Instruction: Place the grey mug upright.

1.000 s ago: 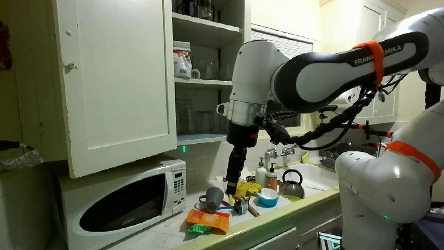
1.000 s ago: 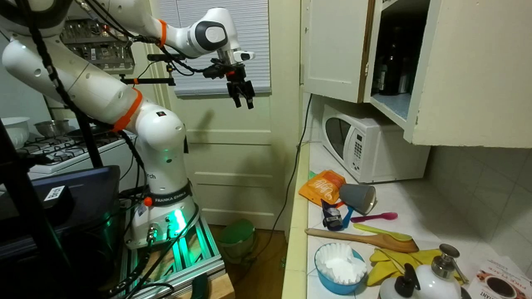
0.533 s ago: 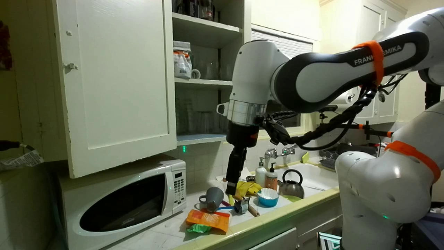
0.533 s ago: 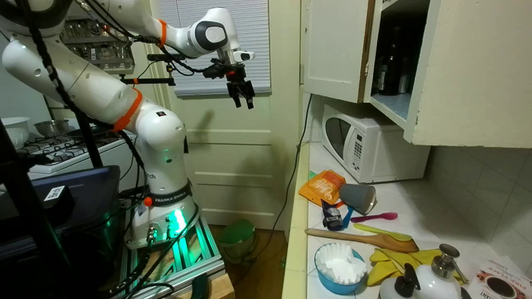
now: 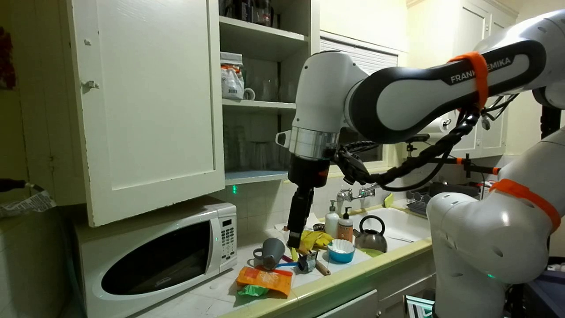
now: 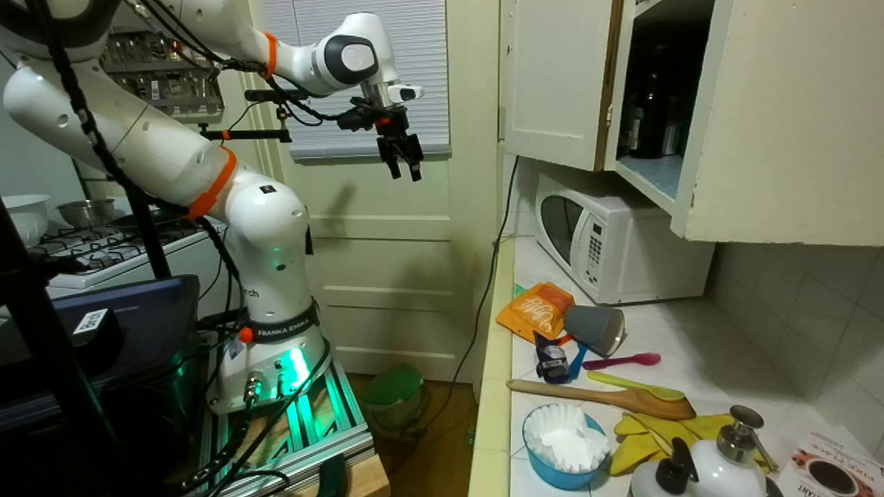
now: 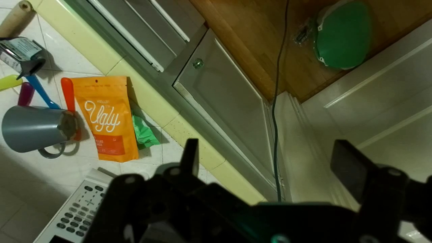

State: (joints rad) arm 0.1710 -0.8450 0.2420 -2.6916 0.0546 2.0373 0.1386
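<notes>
Grey mug (image 7: pixel 33 129) lies on its side, just beside the orange bag (image 7: pixel 107 118); we note its base facing that bag and its mouth turned away. We record a green packet (image 7: pixel 144 133) on the bag's opposite side. We observe the gripper (image 7: pixel 266 150) high and well apart from the bag, its jaws spread wide, holding nothing.

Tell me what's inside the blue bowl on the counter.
Something white and ruffled, probably paper filters, sits in the blue bowl; its bottom and anything beneath are covered.
</notes>
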